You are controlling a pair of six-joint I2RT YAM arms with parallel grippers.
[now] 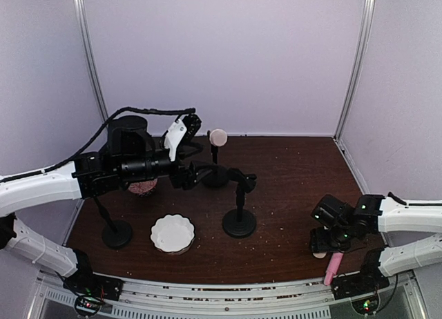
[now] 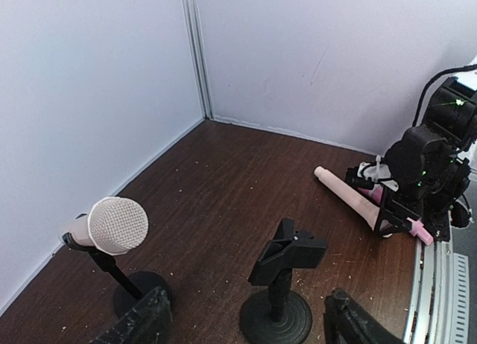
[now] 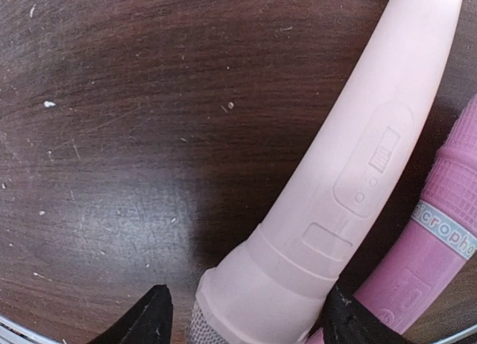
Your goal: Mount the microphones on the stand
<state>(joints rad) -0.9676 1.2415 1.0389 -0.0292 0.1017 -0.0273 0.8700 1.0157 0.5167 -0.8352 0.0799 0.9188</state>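
One cream microphone sits clipped in the back stand; its mesh head shows in the left wrist view. The middle stand has an empty clip. My left gripper hovers open beside these stands, its fingertips holding nothing. A second cream microphone and a pink microphone lie side by side at the table's front right. My right gripper is low over them, open, its fingers straddling the cream one just above its head.
A third stand is at the front left, its top hidden under my left arm. A white fluted bowl sits to the left of the middle stand. A reddish round object shows under the left arm. Booth walls enclose the table.
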